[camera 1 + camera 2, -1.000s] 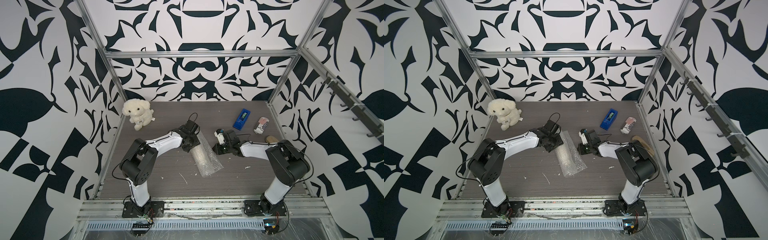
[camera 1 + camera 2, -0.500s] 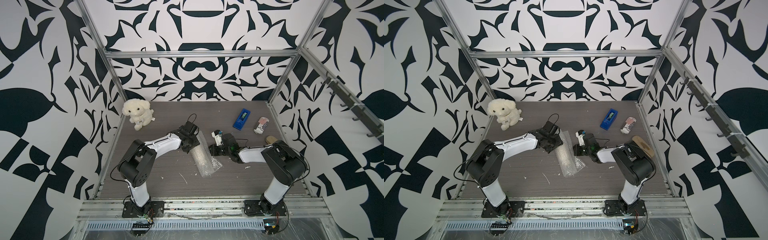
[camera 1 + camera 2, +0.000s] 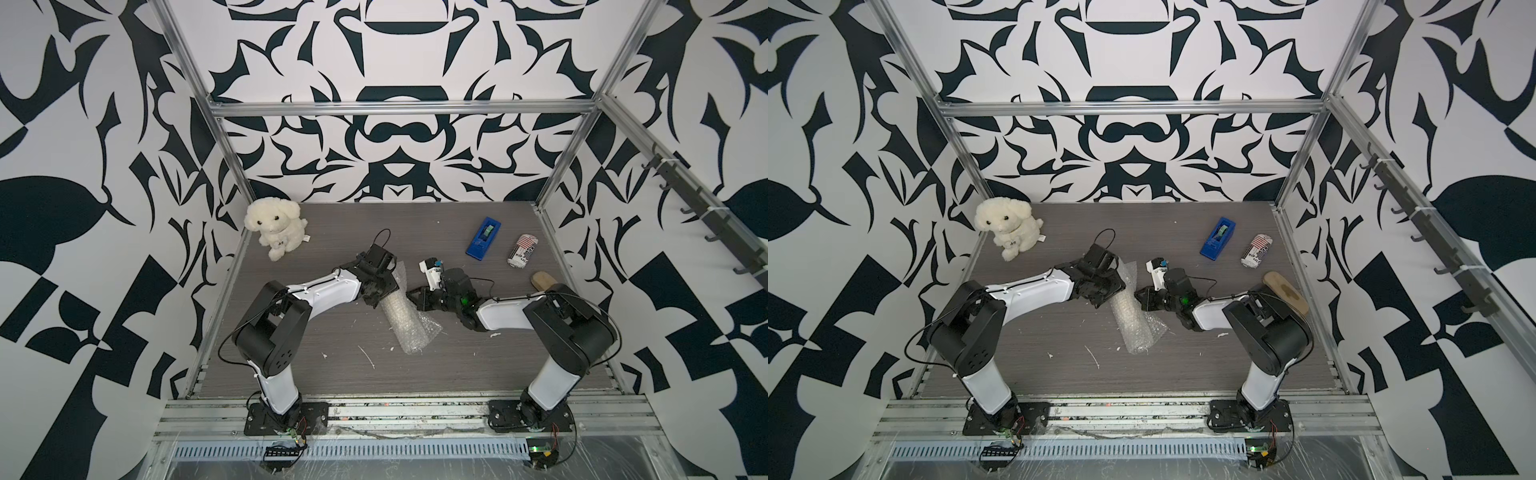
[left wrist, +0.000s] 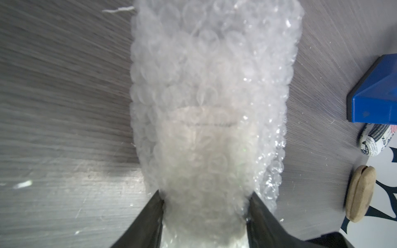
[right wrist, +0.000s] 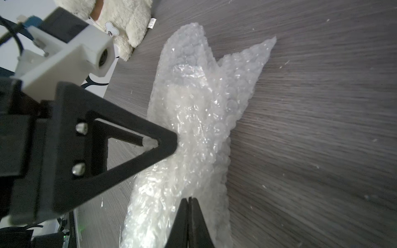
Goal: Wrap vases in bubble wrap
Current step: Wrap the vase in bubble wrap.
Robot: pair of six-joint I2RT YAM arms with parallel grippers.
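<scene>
your cream vase [image 4: 206, 163] lies on its side on the table [image 3: 332, 374], rolled up in a long tube of clear bubble wrap [image 3: 406, 324], one flap loose.

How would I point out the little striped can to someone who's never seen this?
Look to the grey table's far right corner. Beside the blue tape dispenser, a small can lies on its side. Only it is white with red stripes and dark print; the wooden disc nearby is plain tan.

clear bubble wrap [image 3: 406, 324], cream-white vase [image 4: 204, 154]
</scene>
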